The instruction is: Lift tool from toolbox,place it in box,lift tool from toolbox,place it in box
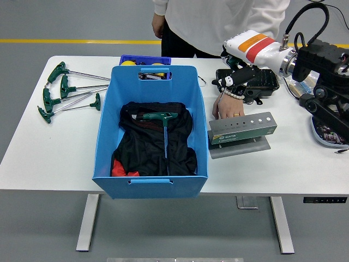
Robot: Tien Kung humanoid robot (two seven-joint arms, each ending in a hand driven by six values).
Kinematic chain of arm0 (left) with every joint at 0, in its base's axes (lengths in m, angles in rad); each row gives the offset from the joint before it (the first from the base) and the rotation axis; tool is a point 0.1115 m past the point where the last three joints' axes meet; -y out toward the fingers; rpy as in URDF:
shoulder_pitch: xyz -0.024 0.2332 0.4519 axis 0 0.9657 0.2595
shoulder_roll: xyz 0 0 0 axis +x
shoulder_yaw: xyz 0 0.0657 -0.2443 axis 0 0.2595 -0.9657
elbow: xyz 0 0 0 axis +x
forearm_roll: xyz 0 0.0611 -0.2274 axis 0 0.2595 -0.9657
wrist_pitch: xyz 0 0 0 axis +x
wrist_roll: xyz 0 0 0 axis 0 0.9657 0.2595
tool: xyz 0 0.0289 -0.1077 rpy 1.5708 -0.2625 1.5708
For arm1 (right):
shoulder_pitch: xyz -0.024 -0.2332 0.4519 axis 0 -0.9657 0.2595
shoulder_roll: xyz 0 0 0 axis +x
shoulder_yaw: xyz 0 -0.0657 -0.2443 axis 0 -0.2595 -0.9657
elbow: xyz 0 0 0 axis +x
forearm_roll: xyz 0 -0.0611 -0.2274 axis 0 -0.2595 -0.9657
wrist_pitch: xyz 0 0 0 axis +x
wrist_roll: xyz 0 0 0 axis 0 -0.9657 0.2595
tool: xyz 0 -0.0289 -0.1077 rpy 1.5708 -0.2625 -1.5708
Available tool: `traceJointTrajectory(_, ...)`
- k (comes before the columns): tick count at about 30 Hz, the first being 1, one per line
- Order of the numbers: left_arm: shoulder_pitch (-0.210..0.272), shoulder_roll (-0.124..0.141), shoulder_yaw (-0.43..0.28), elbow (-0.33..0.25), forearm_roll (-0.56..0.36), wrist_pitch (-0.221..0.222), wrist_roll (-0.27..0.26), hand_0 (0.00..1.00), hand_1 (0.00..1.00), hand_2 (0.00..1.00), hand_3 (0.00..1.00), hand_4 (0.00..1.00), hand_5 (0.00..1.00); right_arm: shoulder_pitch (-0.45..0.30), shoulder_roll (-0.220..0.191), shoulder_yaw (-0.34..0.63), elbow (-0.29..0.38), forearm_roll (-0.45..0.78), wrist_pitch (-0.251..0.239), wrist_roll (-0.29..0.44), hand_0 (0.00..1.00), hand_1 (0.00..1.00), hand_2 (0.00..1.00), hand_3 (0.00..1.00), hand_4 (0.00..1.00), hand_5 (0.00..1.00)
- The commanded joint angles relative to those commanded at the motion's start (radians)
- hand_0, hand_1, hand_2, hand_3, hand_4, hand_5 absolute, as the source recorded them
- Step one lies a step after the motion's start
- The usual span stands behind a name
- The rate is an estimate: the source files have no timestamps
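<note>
Green-handled T-wrench (163,121) lying on black cloth inside blue plastic box (150,180); right robot hand (235,78) hovering above grey tool holder (242,129), finger state unclear; person's hand (227,106) steadying holder.

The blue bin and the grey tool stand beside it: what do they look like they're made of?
The blue bin looks like moulded plastic: uniform colour, smooth semi-matte walls, cut-out handles. The grey tool stand seems to be metal, or possibly painted plastic: a dull grey block with a row of holes along its top, on a flat plate, with a green label on its front. The view alone does not settle it.
</note>
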Motion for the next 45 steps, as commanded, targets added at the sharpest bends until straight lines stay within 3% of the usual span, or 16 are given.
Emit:
traceJointTrajectory(7, -0.002, 0.0, 0.006, 0.0, -0.007, -0.002, -0.002, 0.743, 0.728, 0.804, 0.777, 0.732, 0.617, -0.001, 0.012, 0.032, 0.081, 0.045, -0.009, 0.011, 0.002, 0.002, 0.002, 0.014, 0.834, 0.673)
traceJointTrajectory(15, -0.003, 0.001, 0.014, 0.0, -0.017, -0.002, -0.005, 0.743, 0.728, 0.803, 0.776, 0.731, 0.617, 0.012, 0.041, -0.055, 0.173, 0.082, -0.037, 0.048, 0.002, 0.002, 0.002, 0.012, 0.814, 0.653)
traceJointTrajectory(25, -0.007, 0.003, 0.021, 0.0, -0.022, -0.004, -0.007, 0.745, 0.728, 0.803, 0.775, 0.732, 0.619, 0.036, 0.107, -0.149, 0.191, 0.001, -0.111, 0.059, 0.002, 0.002, 0.062, 0.063, 0.8, 0.623)
traceJointTrajectory(26, -0.007, 0.003, 0.02, 0.0, -0.022, -0.004, -0.007, 0.744, 0.728, 0.802, 0.775, 0.732, 0.618, 0.039, 0.111, -0.154, 0.191, -0.004, -0.108, 0.053, 0.143, 0.165, 0.287, 0.4, 0.817, 0.615)
traceJointTrajectory(31, -0.008, 0.004, 0.014, 0.0, -0.013, -0.003, -0.006, 0.744, 0.728, 0.802, 0.775, 0.732, 0.618, 0.048, 0.134, -0.2, 0.166, -0.062, -0.077, -0.003, 0.143, 0.165, 0.287, 0.4, 0.817, 0.615)
traceJointTrajectory(32, -0.008, 0.003, 0.013, 0.0, -0.012, -0.003, -0.006, 0.744, 0.728, 0.802, 0.775, 0.73, 0.616, 0.048, 0.138, -0.207, 0.157, -0.072, -0.075, -0.011, 0.345, 0.501, 0.625, 0.621, 0.865, 0.603)
traceJointTrajectory(37, -0.007, 0.003, 0.013, 0.0, -0.012, -0.002, -0.006, 0.744, 0.728, 0.802, 0.775, 0.73, 0.616, 0.043, 0.141, -0.228, 0.121, -0.06, -0.083, -0.014, 0.345, 0.501, 0.625, 0.621, 0.865, 0.603)
traceJointTrajectory(38, -0.008, 0.003, 0.012, 0.0, -0.011, -0.002, -0.005, 0.744, 0.728, 0.801, 0.773, 0.731, 0.615, 0.041, 0.142, -0.229, 0.113, -0.05, -0.088, -0.018, 0.689, 0.738, 0.877, 0.962, 0.923, 0.633)
traceJointTrajectory(43, -0.008, 0.003, 0.013, 0.0, -0.01, -0.002, -0.004, 0.744, 0.728, 0.801, 0.773, 0.731, 0.615, 0.039, 0.144, -0.225, 0.095, -0.034, -0.102, -0.029, 0.689, 0.738, 0.877, 0.962, 0.923, 0.633)
traceJointTrajectory(44, -0.008, 0.003, 0.013, 0.0, -0.011, -0.002, -0.004, 0.745, 0.728, 0.802, 0.774, 0.731, 0.615, 0.038, 0.143, -0.223, 0.094, -0.033, -0.104, -0.028, 0.772, 0.811, 0.945, 0.998, 0.972, 0.677)
traceJointTrajectory(45, -0.008, 0.003, 0.012, 0.0, -0.01, -0.002, -0.004, 0.745, 0.728, 0.802, 0.774, 0.731, 0.615, 0.037, 0.142, -0.219, 0.091, -0.032, -0.107, -0.026, 0.772, 0.811, 0.945, 0.998, 0.972, 0.677)
